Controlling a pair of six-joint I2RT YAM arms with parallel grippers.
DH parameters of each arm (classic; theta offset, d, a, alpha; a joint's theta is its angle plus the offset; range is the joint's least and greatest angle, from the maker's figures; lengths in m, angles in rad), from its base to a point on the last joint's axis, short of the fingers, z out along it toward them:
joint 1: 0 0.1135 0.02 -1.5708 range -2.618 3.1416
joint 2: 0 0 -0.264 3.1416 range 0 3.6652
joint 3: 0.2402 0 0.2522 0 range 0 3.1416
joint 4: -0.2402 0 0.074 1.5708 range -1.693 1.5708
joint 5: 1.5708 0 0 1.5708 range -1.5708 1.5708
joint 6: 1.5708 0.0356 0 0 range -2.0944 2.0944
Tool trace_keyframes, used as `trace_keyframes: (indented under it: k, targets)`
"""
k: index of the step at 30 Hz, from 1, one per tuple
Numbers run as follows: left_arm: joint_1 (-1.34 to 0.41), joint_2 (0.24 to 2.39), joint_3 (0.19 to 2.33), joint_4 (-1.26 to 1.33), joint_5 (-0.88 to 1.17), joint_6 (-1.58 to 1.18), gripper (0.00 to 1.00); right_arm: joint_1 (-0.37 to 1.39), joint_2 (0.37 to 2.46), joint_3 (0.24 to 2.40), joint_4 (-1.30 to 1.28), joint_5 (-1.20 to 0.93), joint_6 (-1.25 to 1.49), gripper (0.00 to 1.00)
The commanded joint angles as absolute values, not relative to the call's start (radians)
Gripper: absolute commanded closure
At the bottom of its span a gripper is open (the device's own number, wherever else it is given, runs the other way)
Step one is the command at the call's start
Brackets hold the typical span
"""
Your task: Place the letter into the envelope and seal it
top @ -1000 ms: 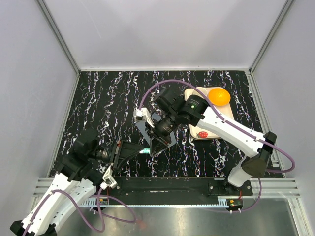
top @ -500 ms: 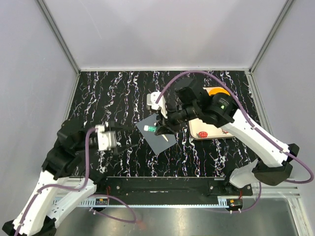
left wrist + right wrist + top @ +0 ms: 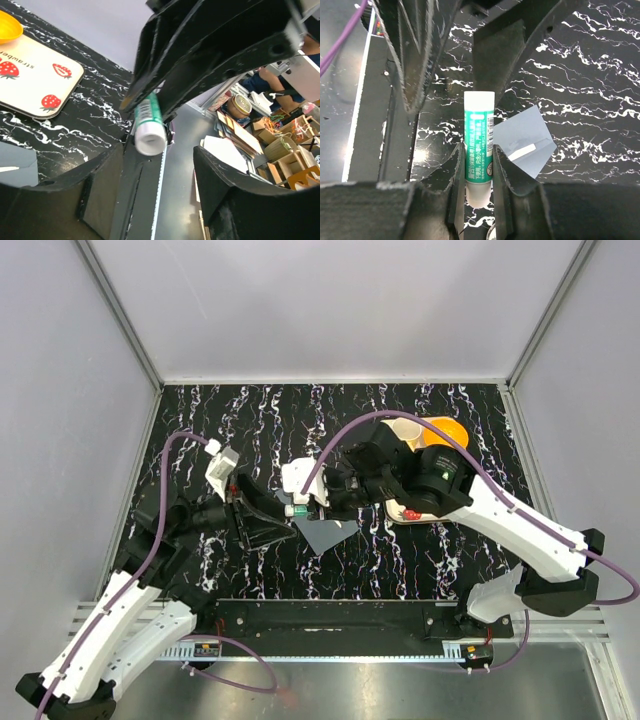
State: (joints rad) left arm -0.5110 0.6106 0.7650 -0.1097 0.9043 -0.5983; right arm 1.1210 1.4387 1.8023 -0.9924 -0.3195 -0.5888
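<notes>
The dark grey envelope (image 3: 326, 533) lies flat on the black marbled table, and it also shows in the right wrist view (image 3: 522, 137) with a small pale strip on it. The letter does not show in any view. My right gripper (image 3: 300, 507) is shut on a green-and-white glue stick (image 3: 479, 142) just left of the envelope. My left gripper (image 3: 268, 524) is open, and its fingers stand either side of the stick's white cap (image 3: 149, 140) without touching it.
The strawberry-printed cream tray (image 3: 35, 75) lies right of the envelope, mostly under my right arm in the top view (image 3: 408, 512). An orange bowl (image 3: 447, 430) and a clear cup (image 3: 405, 430) sit at the back right. The table's near rail (image 3: 330, 615) runs along the front.
My left gripper has swung in from the left to the glue stick's cap. My right gripper has risen and moved back with the stick. The envelope has stayed put.
</notes>
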Motion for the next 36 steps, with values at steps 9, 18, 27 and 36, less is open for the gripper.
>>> trace_keyframes:
  k: [9, 18, 27, 36]
  targets:
    - [-0.506, 0.623, 0.784, 0.002, 0.901, -0.726, 0.56, 1.167, 1.413, 1.793, -0.973, -0.238, -0.661, 1.0]
    - [-0.506, 0.626, 0.802, -0.038, 0.911, -0.631, 0.92, 1.175, 1.413, 1.776, -0.977, -0.215, -0.666, 1.0]
    - [-0.523, 0.552, 0.94, -0.254, 1.024, 0.374, 1.0, 1.175, 1.439, 1.747, -0.994, -0.322, -0.559, 1.0]
    - [-0.525, 0.373, 0.821, -0.428, 1.123, 1.337, 0.82, 1.151, 1.471, 1.756, -1.022, -0.52, -0.431, 1.0]
